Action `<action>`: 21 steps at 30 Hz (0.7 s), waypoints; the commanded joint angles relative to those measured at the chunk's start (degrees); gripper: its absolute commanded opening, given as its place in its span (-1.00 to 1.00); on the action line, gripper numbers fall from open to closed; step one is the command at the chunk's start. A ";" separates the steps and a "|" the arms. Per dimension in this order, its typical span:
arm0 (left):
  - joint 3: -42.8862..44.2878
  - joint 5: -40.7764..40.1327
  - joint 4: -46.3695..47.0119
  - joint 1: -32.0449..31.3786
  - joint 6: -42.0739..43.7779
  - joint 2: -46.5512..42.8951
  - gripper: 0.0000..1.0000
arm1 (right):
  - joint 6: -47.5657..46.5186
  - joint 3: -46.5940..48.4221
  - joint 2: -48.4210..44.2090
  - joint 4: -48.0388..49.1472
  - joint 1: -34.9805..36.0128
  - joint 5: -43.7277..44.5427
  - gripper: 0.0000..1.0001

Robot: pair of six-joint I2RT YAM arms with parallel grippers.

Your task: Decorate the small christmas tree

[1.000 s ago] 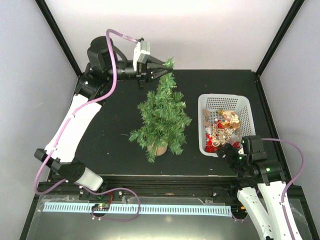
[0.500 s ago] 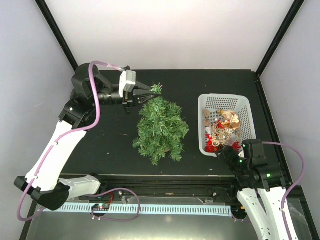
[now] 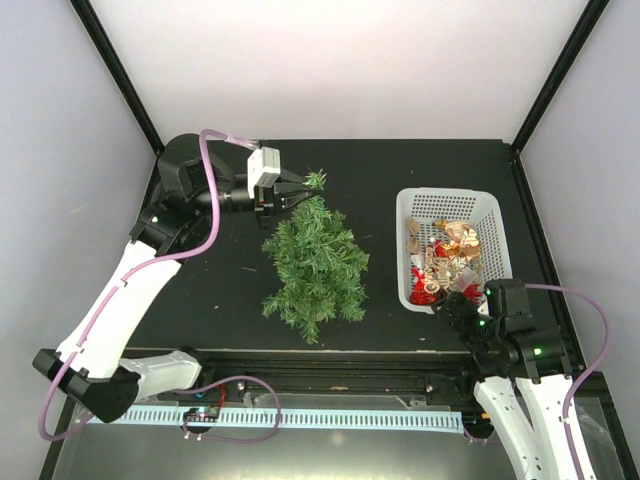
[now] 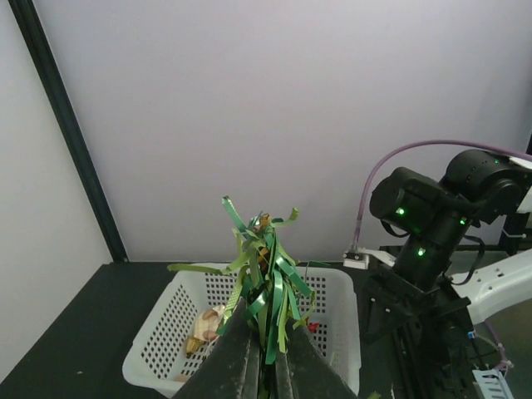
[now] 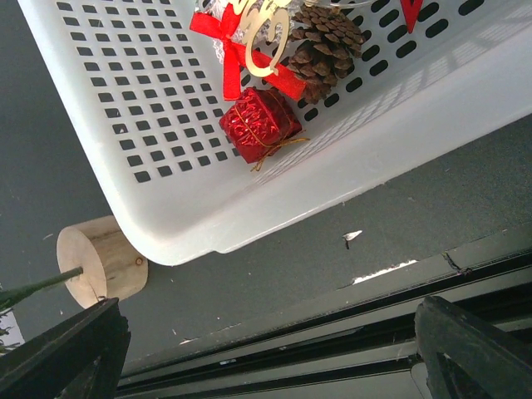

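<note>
At twelve o'clock of the small christmas tree (image 3: 315, 265), which sits at nine o'clock of the white basket (image 3: 401, 215), the left gripper (image 3: 308, 188) pinches its tip (image 4: 264, 249) and should settle the base (image 5: 100, 258) flat before letting go, with the right gripper (image 3: 452, 303) spread wide.

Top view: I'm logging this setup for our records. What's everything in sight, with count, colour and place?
tree: one, dark green, mid-table.
basket: one, white, table's right side.
ornaments: several, red, gold and brown, inside the basket.
table: one, black, under everything.
left gripper: one, black, shut on the tree's tip.
right gripper: one, black, open, at the basket's near corner.
</note>
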 commanded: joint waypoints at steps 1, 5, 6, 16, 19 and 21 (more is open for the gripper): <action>0.64 -0.33 4.47 0.52 0.06 -1.62 -0.97 | 0.78 1.39 -0.96 -3.03 0.38 -0.71 0.89; 0.67 -0.67 3.37 0.52 -0.03 -2.18 -0.81 | -0.20 1.97 -0.57 -2.90 0.31 -0.20 0.90; 0.66 -0.83 3.11 0.52 -0.03 -2.45 -0.71 | -0.62 2.40 -0.18 -2.69 0.30 0.01 0.89; 0.61 -4.95 -4.08 1.02 3.57 -4.48 -0.06 | -9.12 17.62 14.05 -2.94 0.28 10.59 0.90; 0.20 -6.51 -7.12 1.50 5.27 -5.71 0.37 | -10.26 21.01 18.97 -1.62 0.27 12.71 0.90; -0.31 -7.49 -8.90 1.94 5.94 -6.57 0.65 | -11.39 22.07 22.97 -0.23 0.28 12.89 0.88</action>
